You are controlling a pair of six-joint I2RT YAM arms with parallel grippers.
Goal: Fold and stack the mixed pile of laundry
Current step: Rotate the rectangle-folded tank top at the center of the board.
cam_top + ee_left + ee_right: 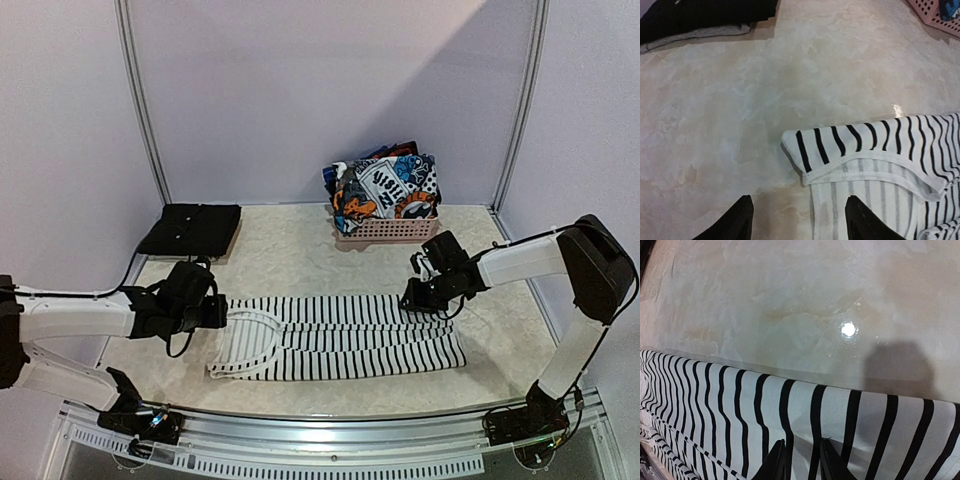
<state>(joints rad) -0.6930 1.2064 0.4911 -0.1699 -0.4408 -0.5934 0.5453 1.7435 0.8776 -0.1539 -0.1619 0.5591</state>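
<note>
A white garment with thin black stripes point(340, 340) lies folded into a long band across the middle of the table. My left gripper point(220, 312) hovers at its left end, open; in the left wrist view point(799, 220) the folded neckline corner point(840, 145) lies just ahead and nothing is gripped. At the band's far right edge, my right gripper point(413, 297) has its jaws nearly together and pinches a small ridge of the striped cloth point(715, 395) in the right wrist view point(802, 460). The rest of the mixed laundry pile, topped by a graphic print point(385, 185), fills the basket.
The pink latticed basket point(385, 232) stands at the back centre against the wall; its corner shows in the left wrist view point(932, 12). A folded black garment point(190, 228) lies at the back left, also the black garment point(700, 17). A metal rail runs along the table's near edge point(330, 425).
</note>
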